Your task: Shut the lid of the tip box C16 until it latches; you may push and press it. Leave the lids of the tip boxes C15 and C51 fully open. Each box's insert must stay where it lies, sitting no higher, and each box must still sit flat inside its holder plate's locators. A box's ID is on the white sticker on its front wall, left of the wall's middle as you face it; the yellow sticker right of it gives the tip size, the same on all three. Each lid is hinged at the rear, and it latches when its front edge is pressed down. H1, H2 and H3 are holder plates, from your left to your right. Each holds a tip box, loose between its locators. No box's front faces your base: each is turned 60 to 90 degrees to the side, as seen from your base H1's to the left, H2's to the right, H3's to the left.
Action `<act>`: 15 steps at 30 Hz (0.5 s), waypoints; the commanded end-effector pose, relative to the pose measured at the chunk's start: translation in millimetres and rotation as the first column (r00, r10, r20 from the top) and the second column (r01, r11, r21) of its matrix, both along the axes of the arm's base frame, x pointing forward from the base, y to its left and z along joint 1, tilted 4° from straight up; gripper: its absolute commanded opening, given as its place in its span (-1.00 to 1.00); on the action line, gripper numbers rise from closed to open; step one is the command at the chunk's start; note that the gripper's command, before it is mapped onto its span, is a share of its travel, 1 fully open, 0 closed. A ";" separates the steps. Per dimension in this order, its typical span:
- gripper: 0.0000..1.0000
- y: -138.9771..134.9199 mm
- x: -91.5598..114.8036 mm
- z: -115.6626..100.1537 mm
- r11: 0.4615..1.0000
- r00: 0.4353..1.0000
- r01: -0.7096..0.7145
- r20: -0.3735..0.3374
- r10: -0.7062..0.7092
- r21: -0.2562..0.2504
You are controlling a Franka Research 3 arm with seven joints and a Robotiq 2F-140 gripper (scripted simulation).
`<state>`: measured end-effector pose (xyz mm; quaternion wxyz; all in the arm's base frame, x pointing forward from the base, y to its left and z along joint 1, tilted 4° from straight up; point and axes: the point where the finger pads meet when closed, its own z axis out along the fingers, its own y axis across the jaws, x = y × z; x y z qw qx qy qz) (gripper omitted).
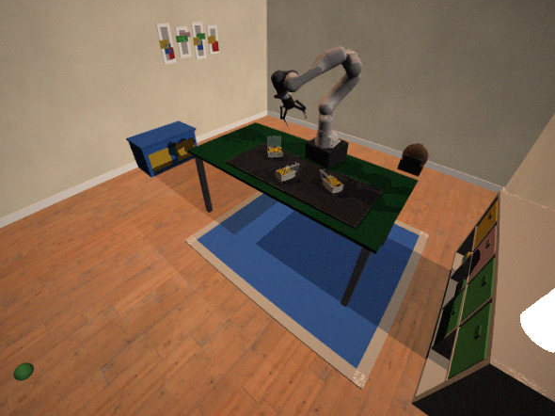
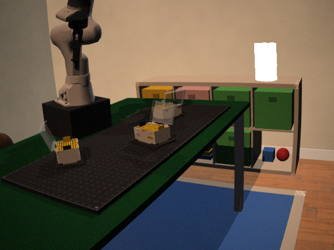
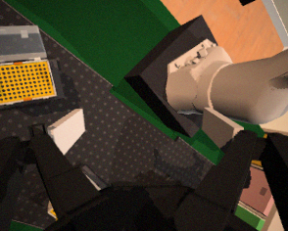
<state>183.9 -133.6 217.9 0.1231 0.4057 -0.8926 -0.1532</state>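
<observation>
Three white tip boxes with yellow tips stand on the black mat (image 1: pixel 306 184), all with clear lids open: one (image 1: pixel 274 147) at the far end, one (image 1: pixel 286 172) in the middle, one (image 1: pixel 332 182) nearest the shelf. They also show in the exterior view as the near box (image 2: pixel 67 150), the middle box (image 2: pixel 153 132) and the far box (image 2: pixel 170 106). The stickers are too small to read, so I cannot tell which box is C16. My gripper (image 1: pixel 293 109) is open and empty, high above the table beside the arm's base. In the wrist view its fingers frame black mat and part of the arm's base.
The arm's black base block (image 1: pixel 326 152) stands at the mat's rear edge, also in the wrist view (image 3: pixel 167 93). The green table (image 1: pixel 390 193) extends around the mat. A shelf with coloured bins (image 2: pixel 235 107) stands beyond the table's end.
</observation>
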 end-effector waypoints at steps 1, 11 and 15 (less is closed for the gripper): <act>1.00 -0.2 16.9 5.8 0.994 0.999 -0.041 -0.014 0.040 -0.099; 1.00 16.2 54.9 18.6 0.921 0.968 -0.249 -0.063 0.241 -0.301; 1.00 24.2 67.0 22.6 0.877 0.949 -0.313 -0.079 0.306 -0.363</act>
